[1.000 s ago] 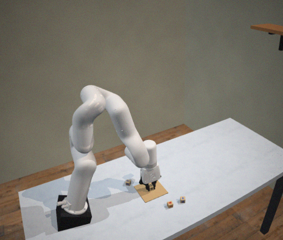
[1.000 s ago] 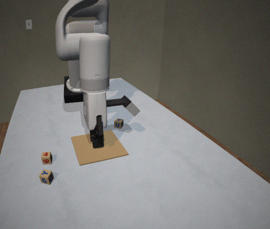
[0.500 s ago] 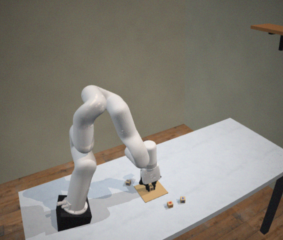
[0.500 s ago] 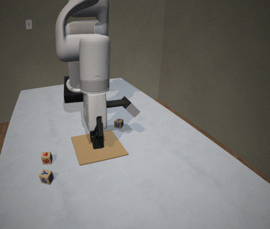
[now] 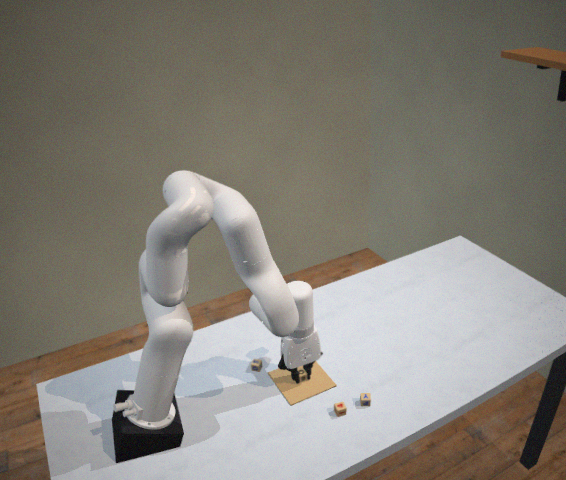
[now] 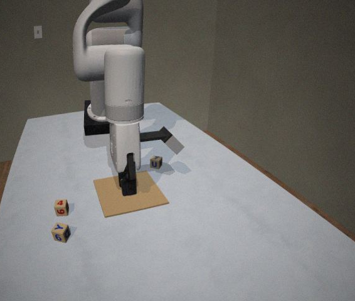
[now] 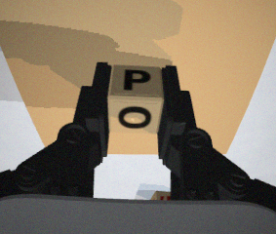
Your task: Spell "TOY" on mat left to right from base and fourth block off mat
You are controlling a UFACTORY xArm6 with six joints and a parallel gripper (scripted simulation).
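Observation:
My gripper (image 5: 301,380) (image 6: 128,190) (image 7: 135,85) points down over the tan mat (image 5: 314,386) (image 6: 148,198) (image 7: 225,73), shut on a wooden block (image 5: 302,375) (image 7: 135,114). In the wrist view, its palm-facing top bears a black O and its side a black P. Any gap beneath it cannot be told. The Y block (image 5: 365,399) (image 6: 61,232) lies off the mat, with a blue Y on top. A block (image 5: 256,365) (image 6: 155,162) with a blue U on its side lies off the mat's robot-side edge; its top mark looks like a T.
A block (image 5: 340,409) (image 6: 61,207) (image 7: 162,196) with a red 4 on top lies off the mat, near the Y block. The robot's black base (image 5: 148,434) (image 6: 96,126) stands at the table's end. A wall shelf (image 5: 552,59) hangs far above the table.

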